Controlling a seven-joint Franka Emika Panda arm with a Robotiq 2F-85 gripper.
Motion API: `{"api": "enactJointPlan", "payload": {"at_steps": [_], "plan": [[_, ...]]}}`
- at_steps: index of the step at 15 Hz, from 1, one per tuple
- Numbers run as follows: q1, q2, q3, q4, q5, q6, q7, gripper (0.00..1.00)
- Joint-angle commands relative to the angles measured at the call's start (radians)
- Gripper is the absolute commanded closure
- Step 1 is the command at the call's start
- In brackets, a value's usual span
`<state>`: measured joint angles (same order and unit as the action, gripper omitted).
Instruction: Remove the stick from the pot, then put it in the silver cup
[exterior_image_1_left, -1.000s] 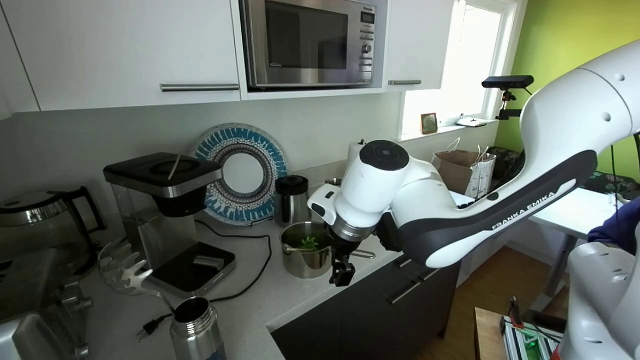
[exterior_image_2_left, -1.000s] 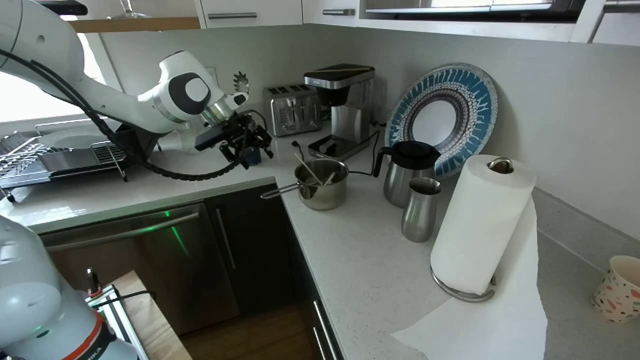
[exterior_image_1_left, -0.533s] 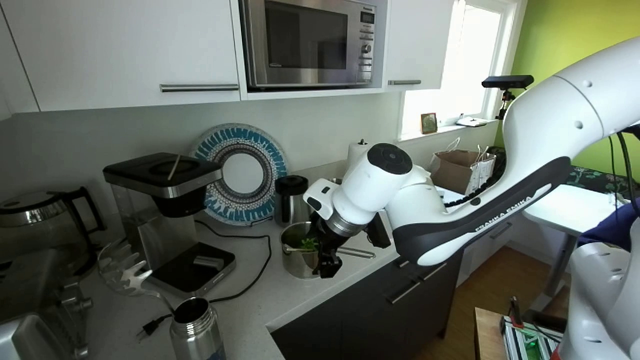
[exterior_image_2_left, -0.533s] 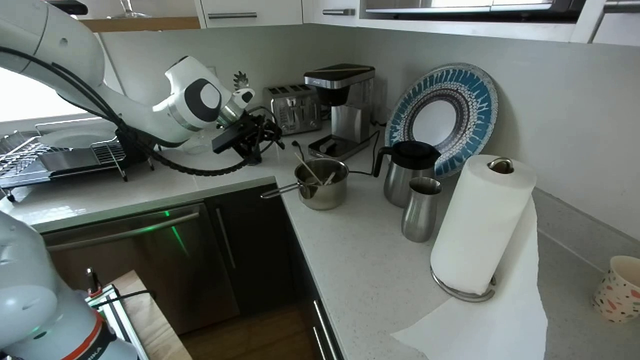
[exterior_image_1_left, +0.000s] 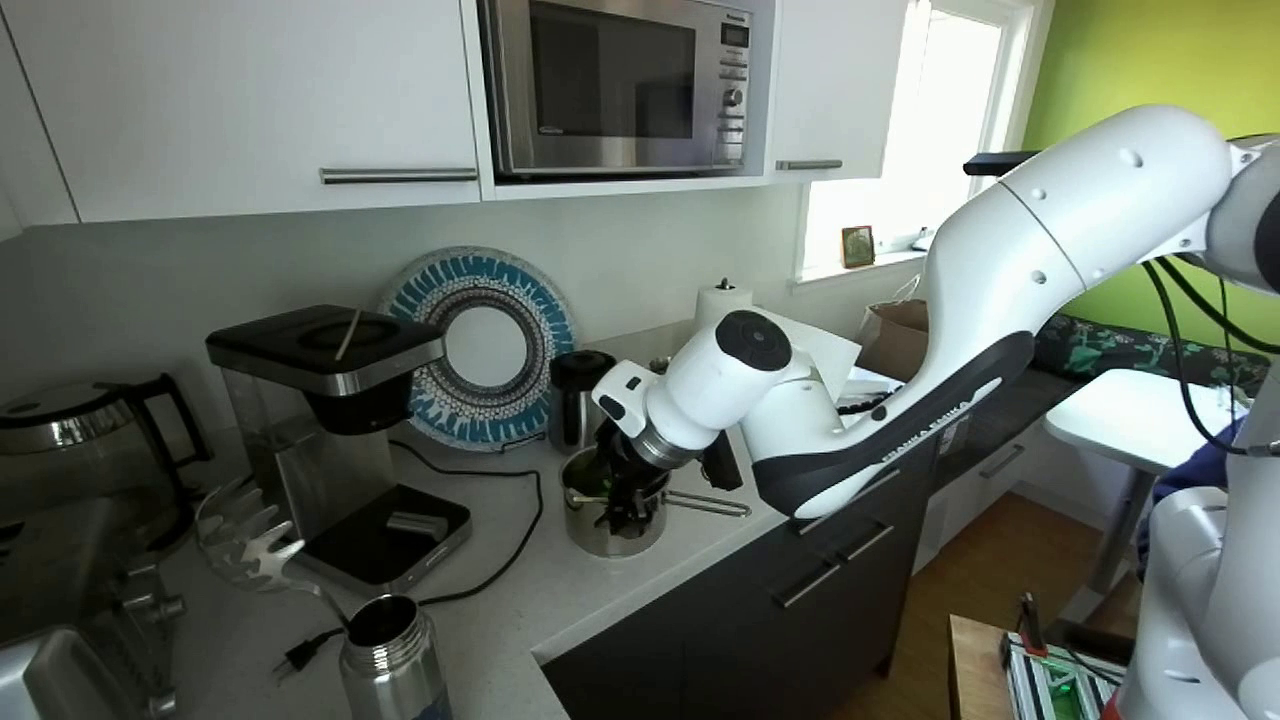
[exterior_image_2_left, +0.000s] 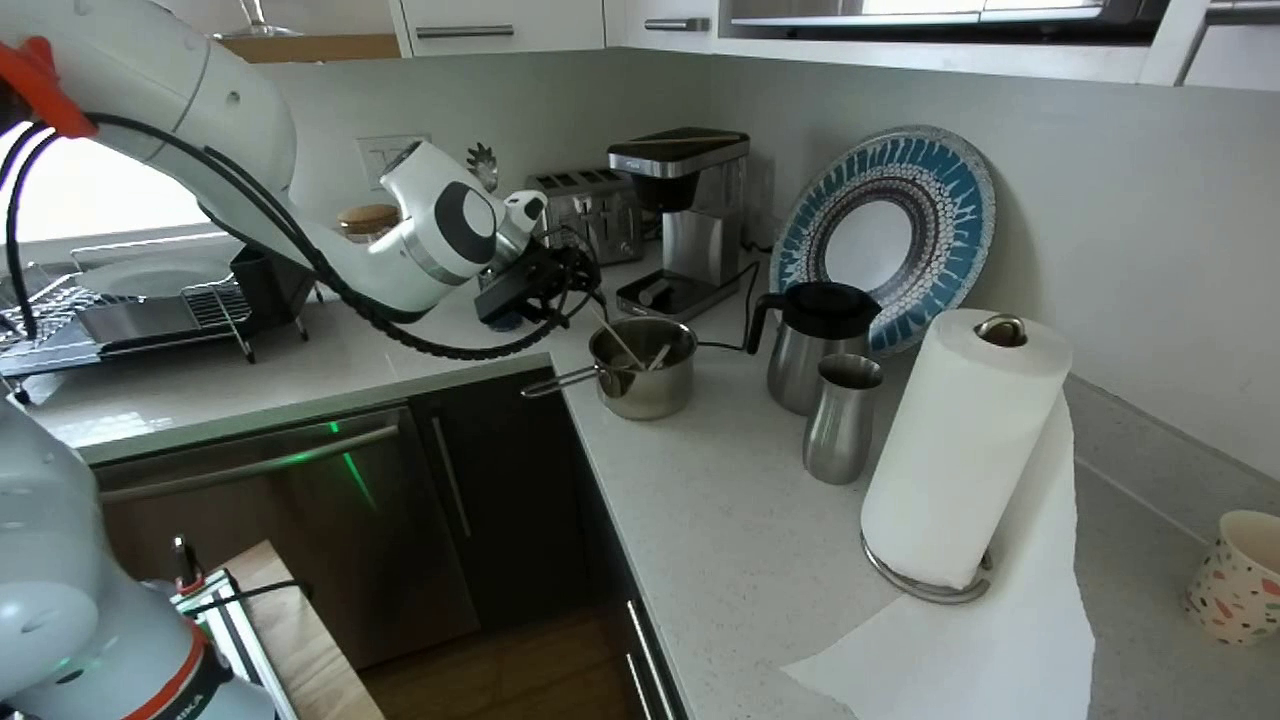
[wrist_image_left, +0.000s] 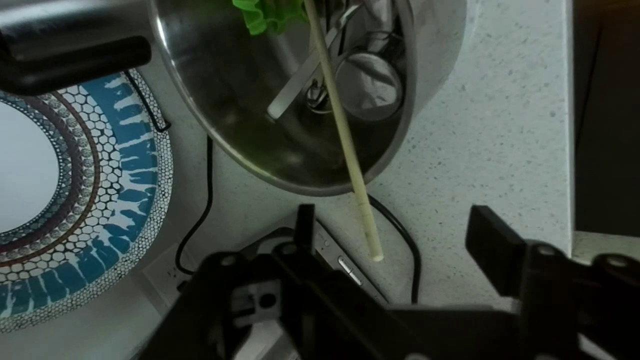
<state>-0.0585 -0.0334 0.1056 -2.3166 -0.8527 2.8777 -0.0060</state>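
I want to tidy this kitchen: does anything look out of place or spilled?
Three things: a black plug lies loose on the counter, unplugged; a thin pale rod rests on top of the coffee maker, an odd spot; and a loose sheet trails from the paper towel roll onto the counter. No spill shows.

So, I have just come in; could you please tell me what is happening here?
A robot arm has its open gripper at the pot, seemingly to take the pale stick leaning over the rim. In the wrist view, the stick's free end shows between the open jaws, not yet gripped. The silver cup, where it should go, stands upright on the counter next to a black-lidded jug.
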Motion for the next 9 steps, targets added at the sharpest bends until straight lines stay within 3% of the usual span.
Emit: {"api": "enactJointPlan", "payload": {"at_steps": [1, 7, 9], "plan": [[-0.003, 0.082, -0.001, 0.063, -0.054, 0.050, 0.035, 0.51], [0.004, 0.141, -0.013, 0.137, -0.148, 0.052, 0.077, 0.96], [0.007, 0.117, -0.010, 0.118, -0.151, 0.023, 0.088, 1.00]]}}
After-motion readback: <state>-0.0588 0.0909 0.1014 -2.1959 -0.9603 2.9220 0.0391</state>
